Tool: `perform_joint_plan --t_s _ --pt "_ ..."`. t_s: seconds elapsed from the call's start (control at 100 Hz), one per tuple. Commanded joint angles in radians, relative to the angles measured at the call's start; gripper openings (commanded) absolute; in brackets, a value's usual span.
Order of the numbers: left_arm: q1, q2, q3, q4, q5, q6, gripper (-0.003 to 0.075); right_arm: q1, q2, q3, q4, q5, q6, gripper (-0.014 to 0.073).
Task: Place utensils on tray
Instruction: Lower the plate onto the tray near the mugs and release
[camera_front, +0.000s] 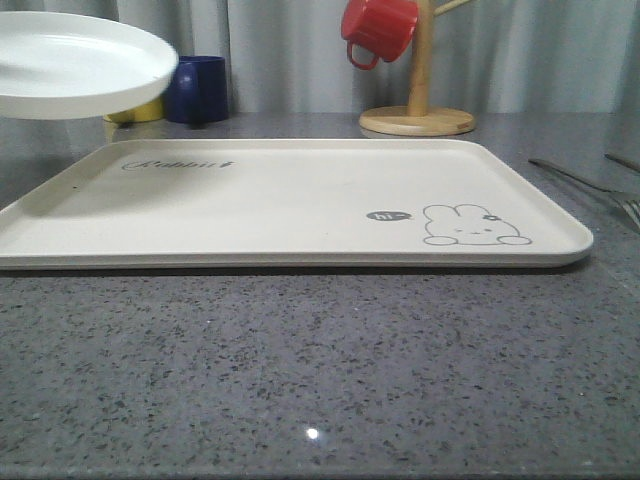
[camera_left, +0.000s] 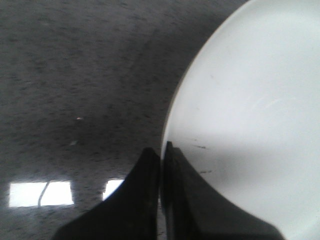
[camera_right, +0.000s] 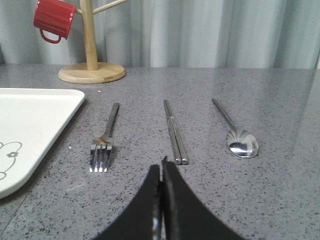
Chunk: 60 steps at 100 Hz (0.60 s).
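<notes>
The cream tray (camera_front: 300, 200) with its rabbit drawing lies in the middle of the table, and its corner also shows in the right wrist view (camera_right: 30, 120). To its right, on the grey table, lie the fork (camera_right: 104, 140), the pair of chopsticks (camera_right: 175, 132) and the spoon (camera_right: 235, 132), side by side. The fork (camera_front: 628, 208) also shows at the front view's right edge. My right gripper (camera_right: 162, 167) is shut with nothing in it, just short of the chopsticks' near end. My left gripper (camera_left: 161, 150) is shut on the rim of a white plate (camera_left: 250, 115).
The white plate (camera_front: 80, 62) hangs in the air above the tray's far left corner. Behind the tray stand a wooden mug stand (camera_front: 417, 120) with a red mug (camera_front: 378, 30), a dark blue mug (camera_front: 196, 88) and a yellow object (camera_front: 135, 110).
</notes>
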Motion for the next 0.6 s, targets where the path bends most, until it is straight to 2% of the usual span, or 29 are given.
perform_joint_plan --t_s 0.0,0.16,0.48,0.59 --pt "-0.078 -0.014 -0.026 -0.038 -0.035 0.017 -0.0019 -0.005 -0.02 0.003 -0.003 -0.079 -0.007 -0.0061" --pt "-0.159 0.057 -0.026 -0.031 -0.035 0.017 -0.0019 -0.005 -0.02 0.003 -0.003 -0.079 -0.007 -0.0061" --pt "-0.164 0.141 -0.026 -0.017 -0.049 0.023 -0.0016 -0.005 -0.02 0.003 -0.003 -0.079 -0.007 -0.0061" --pt "-0.164 0.141 -0.026 -0.017 -0.049 0.023 0.0041 -0.005 -0.02 0.003 -0.003 -0.079 -0.007 -0.0061"
